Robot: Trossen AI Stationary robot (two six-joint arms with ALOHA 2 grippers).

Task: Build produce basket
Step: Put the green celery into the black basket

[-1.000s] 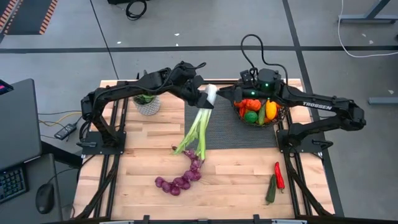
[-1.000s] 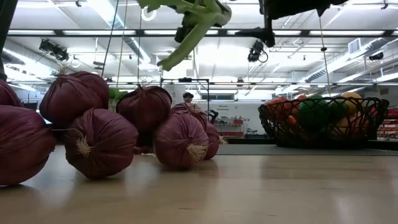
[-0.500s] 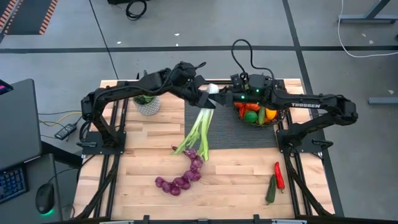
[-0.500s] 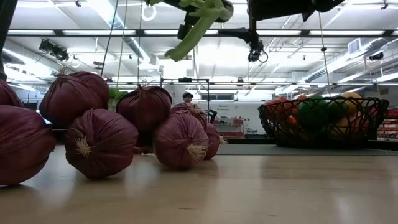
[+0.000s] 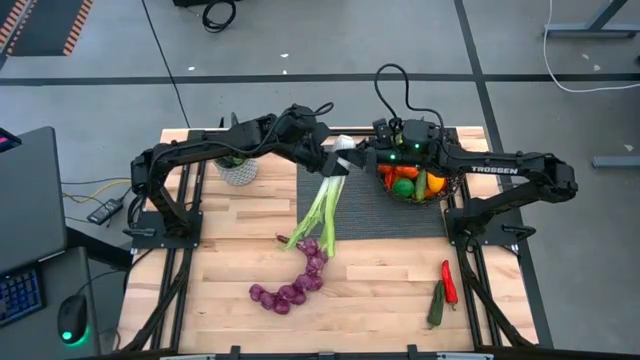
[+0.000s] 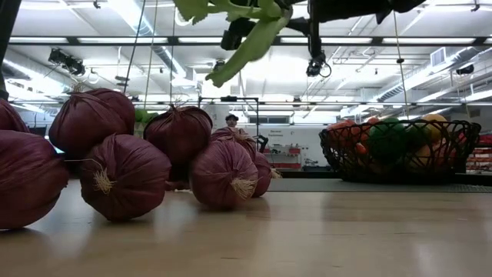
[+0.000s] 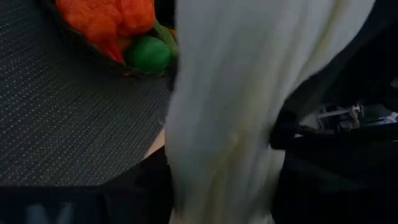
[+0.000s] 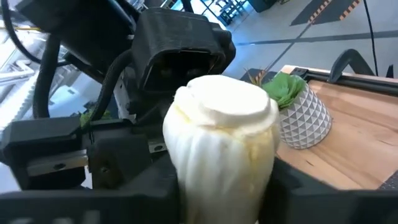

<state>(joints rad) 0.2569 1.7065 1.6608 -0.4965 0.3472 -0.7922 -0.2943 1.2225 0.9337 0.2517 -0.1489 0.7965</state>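
Since a second ago our right gripper [image 5: 358,157] has moved the last little way onto the white end of the leek [image 5: 322,205], and its fingers have drawn in around that end; our left gripper [image 5: 334,160] has stayed on the leek and slackened a little. We work over a pale wooden table [image 5: 380,285] with a dark woven mat [image 5: 365,215] laid across its far middle; the basket stands on the mat's right part, already heaped with orange, red, green and yellow produce [image 5: 410,180]. Both of us meet just left of the basket, above the mat's edge; the leek hangs between us, white bulb up at the grippers, green leaves trailing down toward the near side of the table, their tips reaching the purple onion string [image 5: 295,282]. From the right wrist the bulb [image 8: 219,146] fills the space between our dark fingers [image 8: 46,162], pressed on both sides; from the left wrist the pale stalk [image 7: 236,112] sits between that claw's fingers too, so both claws are clamped on the leek. Near the right front corner lie a red chilli [image 5: 449,281] and a green one [image 5: 436,303], side by side; a small potted plant [image 5: 237,165] stands at the far left.
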